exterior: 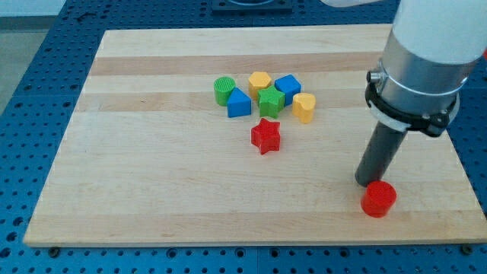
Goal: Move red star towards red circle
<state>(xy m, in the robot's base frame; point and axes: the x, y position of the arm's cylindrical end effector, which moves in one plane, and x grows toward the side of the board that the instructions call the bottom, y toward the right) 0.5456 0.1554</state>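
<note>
My tip (pixel 365 183), the tool's end, grasps nothing; it stands just beside the red circle (pixel 378 199), possibly touching it. Red star (pixel 265 136) lies well apart, toward the view's left on the desk (pixel 152 190), just below the green star (pixel 271 100).

I count 8 blocks on the board (pixel 152 190): 2 red, 2 green, 2 blue, 2 yellow, plus my 1 rod.
</note>
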